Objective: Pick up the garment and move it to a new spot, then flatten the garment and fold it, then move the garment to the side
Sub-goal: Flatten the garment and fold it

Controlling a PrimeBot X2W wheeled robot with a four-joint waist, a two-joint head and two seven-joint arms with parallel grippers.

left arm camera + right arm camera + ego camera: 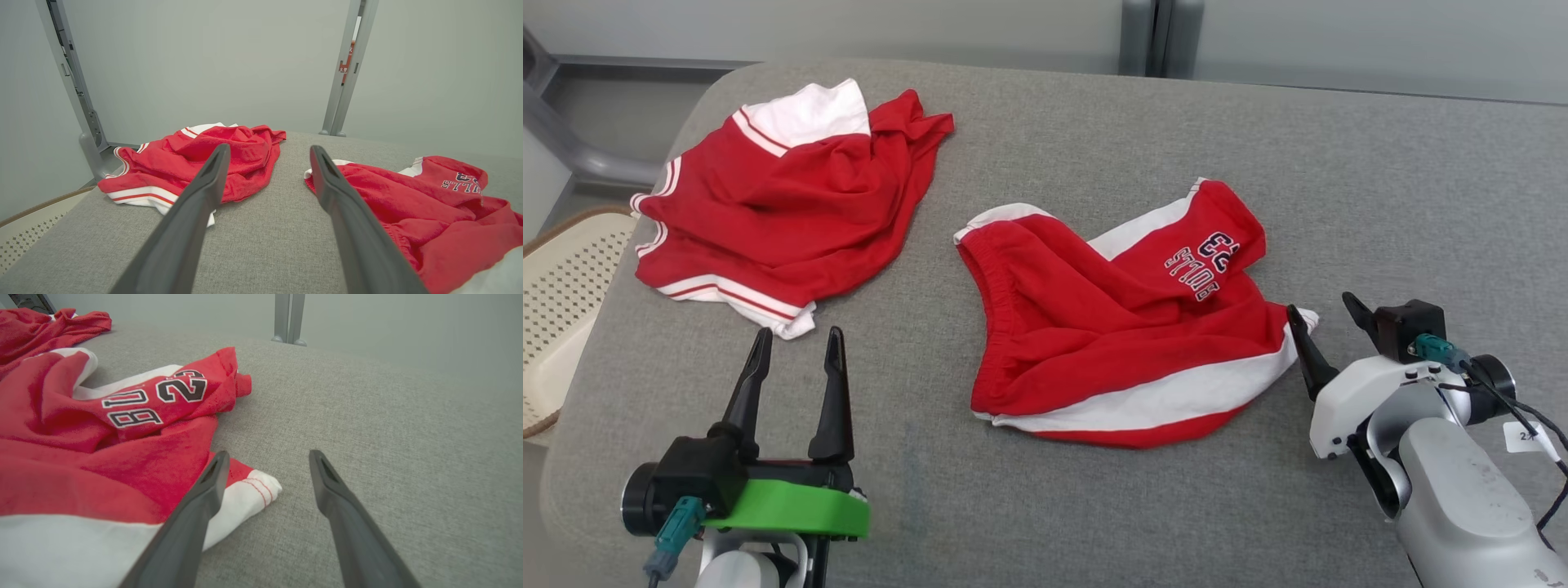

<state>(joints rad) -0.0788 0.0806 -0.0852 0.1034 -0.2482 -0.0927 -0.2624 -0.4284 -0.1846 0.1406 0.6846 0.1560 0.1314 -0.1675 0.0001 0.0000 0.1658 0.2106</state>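
Red shorts with white side panels and dark lettering (pixel 1127 318) lie rumpled at the middle of the grey table (pixel 1094 131); they also appear in the left wrist view (pixel 412 200) and the right wrist view (pixel 102 449). My right gripper (pixel 1325 309) is open just beside the shorts' white right corner (pixel 257 490), its left finger over that corner, nothing held. My left gripper (pixel 799 336) is open near the front left, empty, pointing at the gap between the two garments. A second red and white garment (pixel 784 196) lies crumpled at the far left (pixel 196 163).
A cream perforated basket (pixel 560 302) stands off the table's left edge. Grey metal posts (pixel 345 69) rise behind the table's far edge. Bare grey cloth (pixel 388 428) stretches to the right of the shorts.
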